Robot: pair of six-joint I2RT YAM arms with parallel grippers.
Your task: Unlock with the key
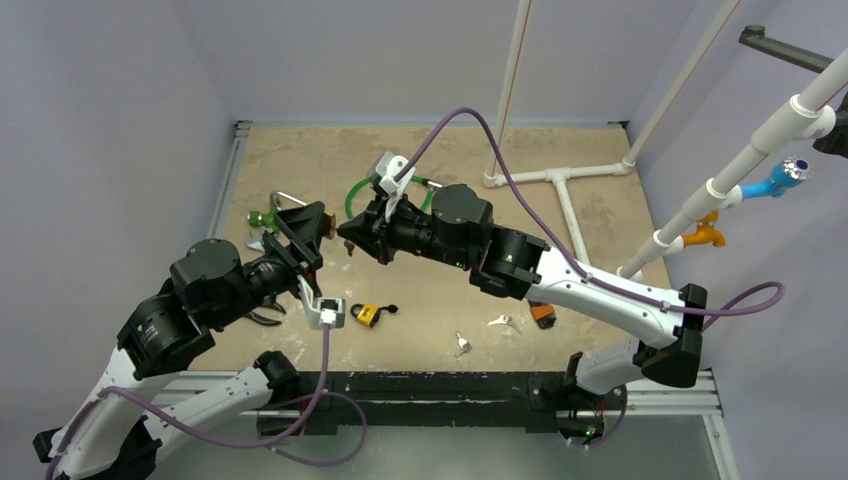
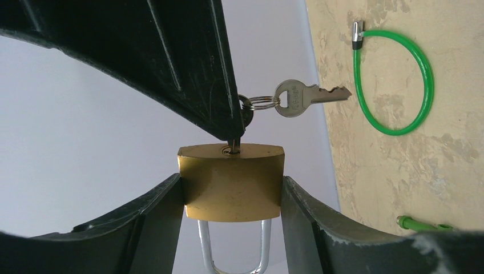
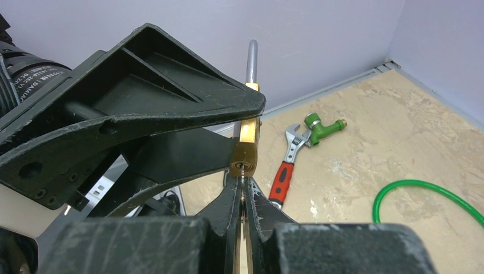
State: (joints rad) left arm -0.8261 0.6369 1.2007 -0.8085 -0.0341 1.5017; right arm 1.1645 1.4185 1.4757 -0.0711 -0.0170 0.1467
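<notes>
Arms meet mid-air over the table (image 1: 320,160) — key in lock.
The left arm (image 1: 205,285) and right arm (image 1: 500,255) angle inward. The left gripper (image 2: 231,197), jaws half spread, clamps the smooth brass padlock (image 2: 231,182) by its sides. The right gripper (image 3: 244,180) pinches the key (image 2: 232,146), whose blade is in the keyway — a spare key (image 2: 297,97) dangles.

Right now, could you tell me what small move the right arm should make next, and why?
Probably twist the right gripper to turn the key: it pinches that key, already seated in the padlock, which the left gripper clamps, and the shackle looks closed.
</notes>
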